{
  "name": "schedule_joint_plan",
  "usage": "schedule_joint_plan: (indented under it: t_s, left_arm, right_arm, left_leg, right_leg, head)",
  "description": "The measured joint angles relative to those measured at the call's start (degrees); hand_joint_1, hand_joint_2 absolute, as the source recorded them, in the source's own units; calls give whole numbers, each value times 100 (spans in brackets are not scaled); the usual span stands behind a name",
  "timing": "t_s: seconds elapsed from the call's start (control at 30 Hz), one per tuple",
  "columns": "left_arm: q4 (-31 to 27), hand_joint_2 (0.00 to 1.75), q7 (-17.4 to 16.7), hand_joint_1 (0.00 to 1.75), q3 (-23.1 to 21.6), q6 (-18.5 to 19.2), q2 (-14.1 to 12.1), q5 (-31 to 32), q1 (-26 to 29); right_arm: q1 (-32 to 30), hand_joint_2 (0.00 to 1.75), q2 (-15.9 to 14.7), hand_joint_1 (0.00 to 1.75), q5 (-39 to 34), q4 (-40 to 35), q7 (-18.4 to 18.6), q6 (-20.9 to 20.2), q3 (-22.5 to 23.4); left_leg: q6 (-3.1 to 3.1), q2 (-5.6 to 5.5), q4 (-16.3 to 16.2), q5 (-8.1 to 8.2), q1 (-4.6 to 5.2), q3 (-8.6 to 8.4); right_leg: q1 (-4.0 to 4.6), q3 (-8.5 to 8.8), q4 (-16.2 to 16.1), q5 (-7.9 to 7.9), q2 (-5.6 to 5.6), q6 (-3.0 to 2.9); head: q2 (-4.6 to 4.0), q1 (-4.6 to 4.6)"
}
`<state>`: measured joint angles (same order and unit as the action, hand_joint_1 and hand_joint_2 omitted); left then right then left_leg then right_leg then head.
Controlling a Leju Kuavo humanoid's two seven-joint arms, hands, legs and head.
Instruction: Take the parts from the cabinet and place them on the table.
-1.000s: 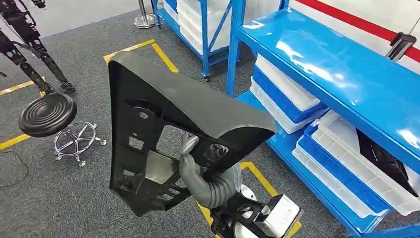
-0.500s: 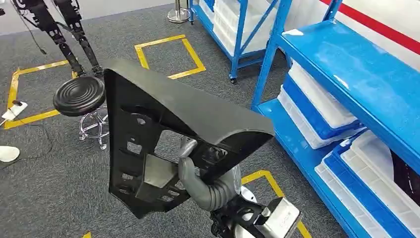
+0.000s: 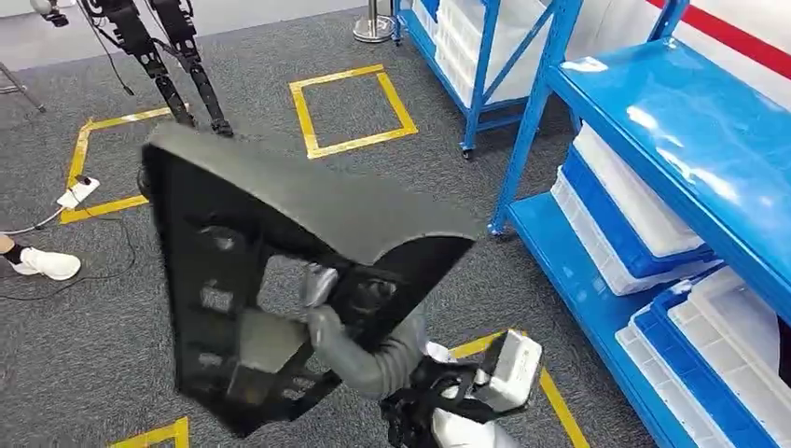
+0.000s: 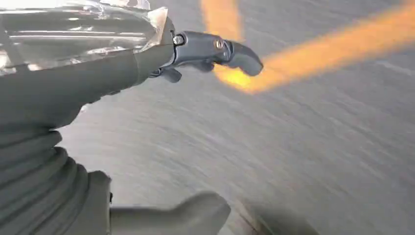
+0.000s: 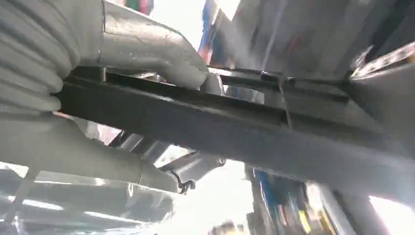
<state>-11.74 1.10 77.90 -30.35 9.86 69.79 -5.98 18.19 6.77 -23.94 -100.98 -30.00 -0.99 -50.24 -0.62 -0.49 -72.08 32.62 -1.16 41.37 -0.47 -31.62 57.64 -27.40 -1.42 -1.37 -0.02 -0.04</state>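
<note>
Right hand (image 3: 322,327), clenched on the black part (image 3: 280,280): I read the grey thumb (image 5: 161,61) pressed on one face of a dark rib and the fingers (image 5: 88,161) wrapped under the other, so the grasp is a full wrap through an opening in the part's lattice. Left hand (image 4: 210,51), released: it hangs over blurred grey carpet with its fingers apart and nothing between them. Outward from the grasp, the part is a large triangular moulding, carried clear of the floor in front of my camera, its broad curved edge uppermost and its pierced inner face toward me. Beyond it, the blue cabinet (image 3: 672,121) with its white bins (image 3: 644,201) lies to the right; yellow floor tape (image 3: 350,112) and grey carpet lie ahead. Compared with the head view a second ago, the whole scene has slid: the cabinet sits further right and more open floor has come in at left, while the part keeps its place against the hand. I judge this a turn of the body away from the cabinet, so retrieval is done and transport is under way. No surface for delivery is yet visible, and motion blur warns me to watch the grasp
</note>
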Motion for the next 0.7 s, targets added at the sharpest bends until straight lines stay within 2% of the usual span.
schedule_joint_plan:
  t_s: [0.03,0.07,0.1,0.13,0.17,0.2,0.23,0.27,0.33,0.37,0.4,0.43,0.47,0.53,0.57,0.6,0.67,0.7]
  left_arm:
    - [0,175,-694,0,27,-326,98,9,-13]
    - [0,175,-1114,0,50,-414,152,43,-7]
    - [2,175,-1229,0,68,-445,201,75,5]
    - [4,175,-1172,0,72,-504,267,145,25]
    - [4,175,-1146,0,72,-517,312,208,11]
    - [9,175,-1128,0,72,-517,354,260,-11]
    - [13,175,-1115,0,70,-504,389,317,-42]
    - [15,175,-1098,0,66,-497,428,363,-61]
    - [17,175,-1030,0,55,-491,454,411,-56]
    - [17,175,-995,0,53,-495,459,409,-51]
    - [20,175,-962,0,51,-504,472,409,-48]
    - [20,175,-941,0,51,-510,480,409,-49]
    - [20,175,-932,0,51,-510,485,409,-59]
    - [28,175,-750,0,46,-504,507,345,-58]
    - [31,175,-529,0,46,-438,507,291,-47]
    - [31,175,-234,0,46,-331,502,232,-26]
    - [31,175,129,0,46,-454,511,142,-6]
    - [31,175,245,0,46,-552,522,61,-5]
  right_arm:
    - [16,175,49,175,-227,125,-45,-94,-84]
    - [24,175,81,175,-279,207,-77,-122,-134]
    - [70,175,92,175,-299,282,-113,-124,-167]
    - [152,175,127,175,-349,400,-177,-144,-224]
    - [228,175,169,175,-391,505,-231,-157,-290]
    - [298,175,193,175,-419,581,-277,-161,-340]
    - [343,175,215,175,-471,655,-318,-176,-396]
    - [389,175,215,175,-521,710,-337,-181,-438]
    - [465,175,199,175,-600,813,-401,-196,-495]
    - [504,175,197,175,-651,837,-429,-196,-506]
    - [533,175,173,175,-677,852,-449,-196,-513]
    - [560,175,160,175,-694,859,-482,-200,-539]
    - [566,175,118,175,-705,867,-497,-198,-548]
    - [564,175,27,175,-712,916,-499,-141,-563]
    - [561,175,-39,175,-727,926,-493,-100,-567]
    - [552,175,-152,175,-740,911,-482,-106,-526]
    - [444,175,-330,175,-666,780,-407,-120,-317]
    - [406,175,-378,175,-602,712,-366,-102,-186]
  left_leg:
    - [-6,3,-353,101,1,192]
    - [-3,7,-416,54,1,241]
    - [11,24,-218,-106,1,164]
    - [32,72,253,-367,4,-70]
    - [63,192,781,-597,14,-352]
    - [108,486,1238,-739,42,-621]
    - [132,613,1356,-700,104,-673]
    - [161,498,1361,-706,112,-651]
    - [197,383,1366,-708,130,-633]
    - [247,295,1441,-744,115,-678]
    - [283,239,1493,-788,55,-741]
    - [311,171,1501,-806,52,-745]
    - [332,88,1500,-817,53,-731]
    - [333,-88,1497,-819,57,-709]
    - [333,-178,1497,-823,56,-705]
    - [331,-276,1492,-826,55,-707]
    - [318,-459,1482,-828,48,-722]
    - [298,-524,1467,-825,46,-719]
  right_leg:
    - [15,-2,1,-9,-73,-13]
    - [28,0,2,-16,-147,-19]
    - [38,0,2,-24,-217,-30]
    - [48,4,3,-32,-288,-37]
    - [56,13,2,-40,-348,-39]
    - [77,31,1,-51,-395,-22]
    - [155,27,20,-84,-449,19]
    - [139,33,11,-88,-497,35]
    - [136,70,-18,-95,-615,58]
    - [163,128,-23,-117,-688,102]
    - [140,61,90,-180,-442,135]
    - [116,-43,372,-335,-149,119]
    - [82,-249,821,-535,14,89]
    - [51,-667,1637,-818,95,86]
    - [43,-764,1796,-827,106,130]
    - [23,-700,1639,-715,113,193]
    - [-33,-263,701,-294,182,327]
    - [-69,-35,204,-114,346,369]
  head:
    - [0,-7]
    - [0,-2]
    - [0,-7]
    - [0,-2]
    - [0,-4]
    - [0,-9]
    - [0,2]
    - [0,26]
    - [0,18]
    - [0,11]
    - [0,35]
    - [0,22]
    - [0,61]
    - [0,74]
    - [0,74]
    - [0,68]
    - [0,74]
    - [0,76]
